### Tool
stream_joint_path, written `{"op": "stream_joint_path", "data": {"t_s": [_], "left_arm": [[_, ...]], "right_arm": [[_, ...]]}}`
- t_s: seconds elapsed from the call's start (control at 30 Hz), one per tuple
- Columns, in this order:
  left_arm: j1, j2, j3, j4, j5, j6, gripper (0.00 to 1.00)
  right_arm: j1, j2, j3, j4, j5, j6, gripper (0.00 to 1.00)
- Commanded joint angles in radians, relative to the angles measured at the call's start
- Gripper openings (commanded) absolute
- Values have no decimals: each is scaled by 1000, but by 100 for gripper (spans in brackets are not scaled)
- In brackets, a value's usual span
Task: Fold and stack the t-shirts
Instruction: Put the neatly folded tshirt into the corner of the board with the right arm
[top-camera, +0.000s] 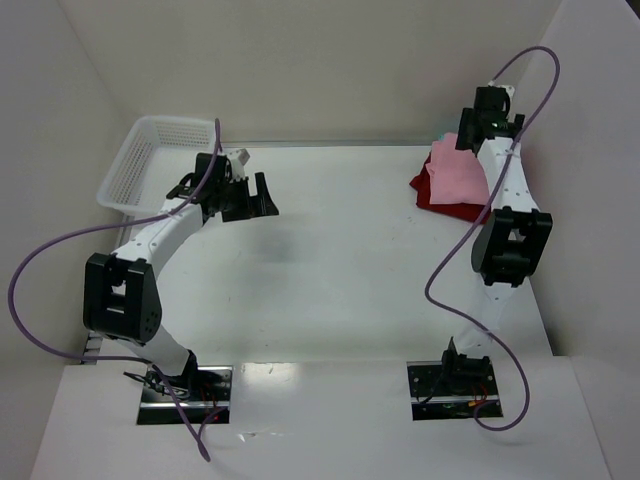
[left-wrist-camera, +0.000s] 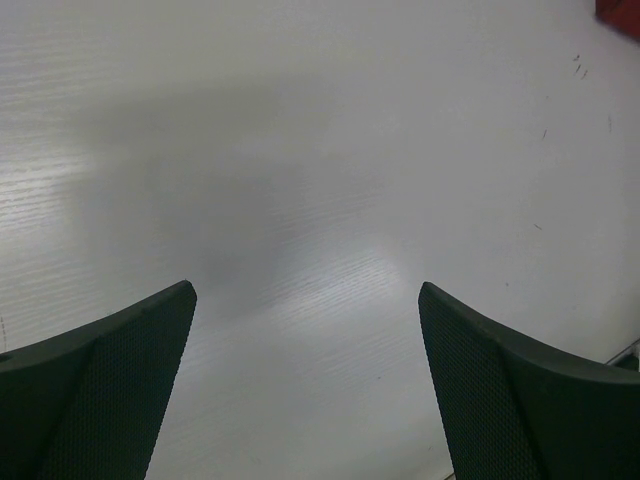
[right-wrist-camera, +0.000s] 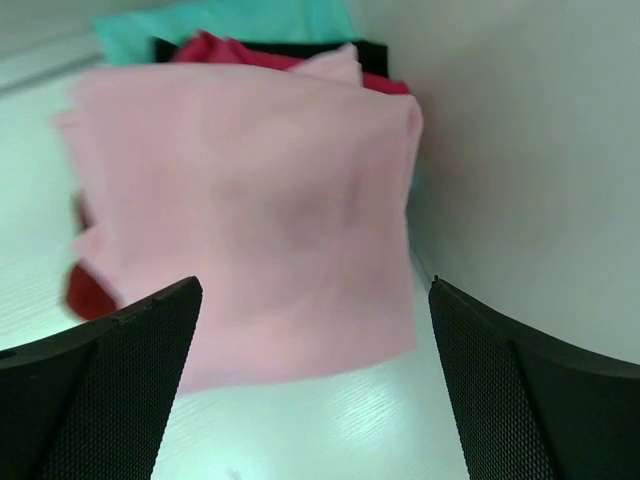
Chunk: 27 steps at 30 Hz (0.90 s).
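A folded light pink t-shirt (top-camera: 458, 172) (right-wrist-camera: 240, 210) lies on top of a dark red one (top-camera: 428, 190) (right-wrist-camera: 88, 288) at the table's back right, close to the side wall. A teal t-shirt (right-wrist-camera: 230, 20) shows at the far edge of the pile. My right gripper (top-camera: 470, 135) (right-wrist-camera: 315, 300) hovers over the pile's far end. It is open, with the pink cloth lying loose below and between its fingers. My left gripper (top-camera: 250, 198) (left-wrist-camera: 308, 300) is open over bare table at the back left, holding nothing. A corner of red cloth (left-wrist-camera: 622, 14) shows at the edge of its view.
A white mesh basket (top-camera: 140, 165) stands at the back left corner, just behind my left arm. White walls close in the table at the back and on both sides; the right wall (right-wrist-camera: 540, 150) runs right beside the shirt pile.
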Motion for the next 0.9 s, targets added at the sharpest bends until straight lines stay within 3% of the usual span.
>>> {"op": "stream_joint_path", "data": {"t_s": [0.0,0.23,0.33,0.37,0.5,0.77,0.87], "left_arm": [[5,-5,58,9,32,19,100],[5,-48,79,9,43,29,100],[5,-73,79,9,67,39,100],[5,-85,79,9,82,48,100],[5,-96,79,19,105,48,100],[5,-125,32,37,105,39,100],[5,-134,41,37,105,39,100]], "right_arm": [[107,-168,-27,53,83,-19,100],[141,-211,-222,171,-9,43,100],[130,-211,-319,232,-9,72,83],[113,-202,-351,243,-37,99,71],[71,-181,-371,277,-58,119,47],[9,-83,-324,266,19,87,46],[-38,-43,-315,266,10,96,50]]}}
